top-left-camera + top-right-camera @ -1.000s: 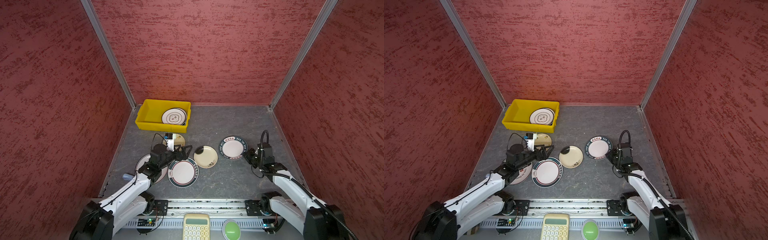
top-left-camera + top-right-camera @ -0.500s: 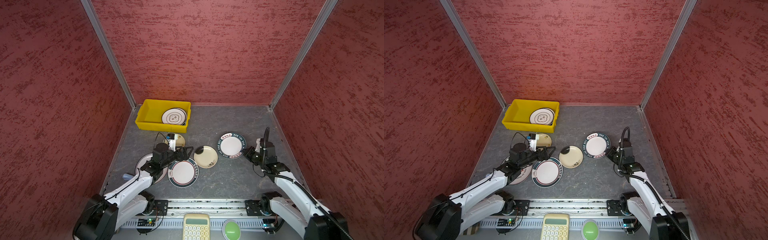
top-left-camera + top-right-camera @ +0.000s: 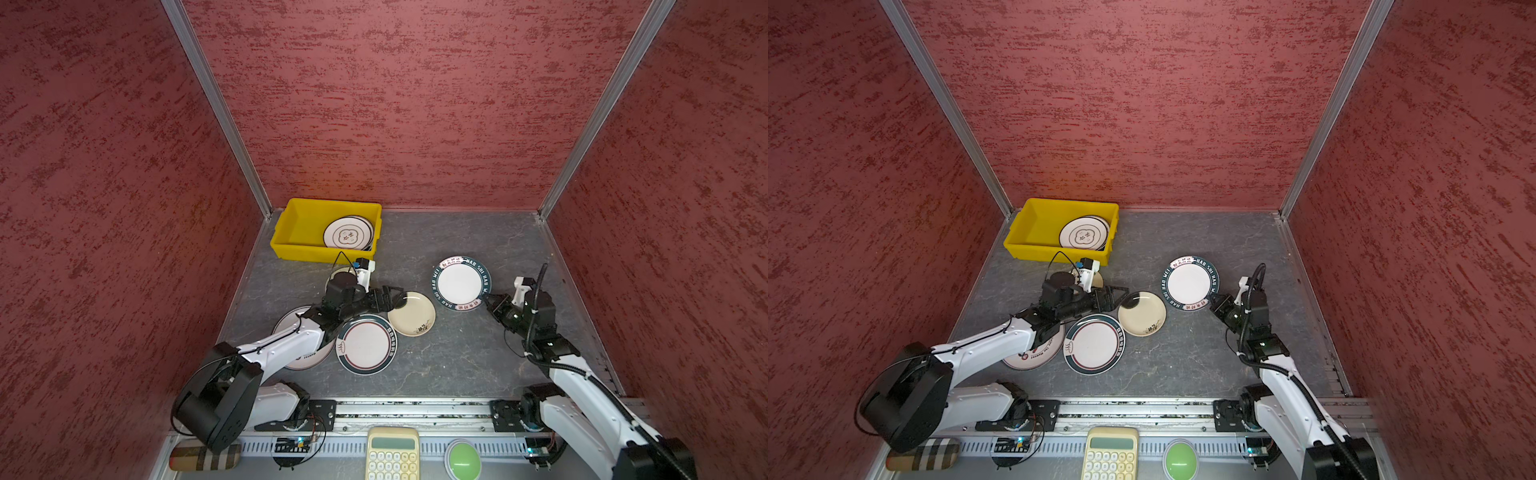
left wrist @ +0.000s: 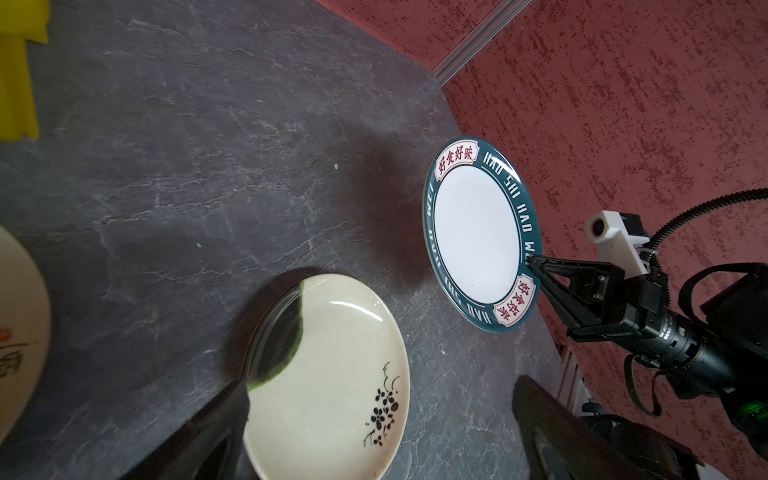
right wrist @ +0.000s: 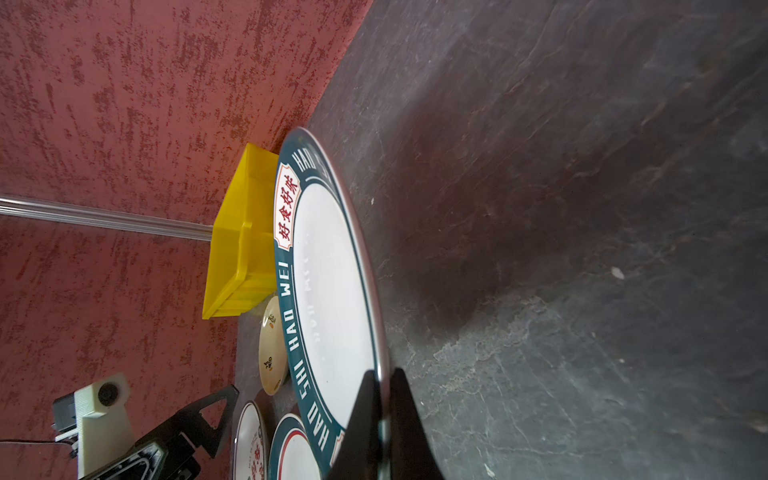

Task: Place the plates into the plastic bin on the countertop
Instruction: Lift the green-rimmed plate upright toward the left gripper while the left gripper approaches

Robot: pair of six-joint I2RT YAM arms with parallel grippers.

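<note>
My right gripper (image 5: 382, 378) is shut on the rim of a white plate with a dark green lettered rim (image 3: 461, 283) (image 3: 1190, 283) (image 4: 478, 237). It holds that plate tilted above the countertop (image 3: 457, 365). My left gripper (image 3: 394, 296) (image 4: 382, 411) is open, its jaws empty in the air above a cream floral plate (image 3: 412, 314) (image 4: 332, 374) lying flat. The yellow plastic bin (image 3: 297, 226) (image 3: 1034, 226) stands at the back left with plates (image 3: 348, 233) stacked in its right half.
A green-and-red-rimmed plate (image 3: 365, 345), a red-lettered plate (image 3: 1034, 357) under the left arm and a small cream plate (image 3: 1098, 279) lie near the left gripper. A calculator (image 3: 392, 453) and a green button (image 3: 462, 459) sit past the front rail. Red walls enclose the countertop.
The right gripper has raised and tilted the green-rimmed plate, carrying it a little back and left. The left gripper has moved right, high above the cream floral plate.
</note>
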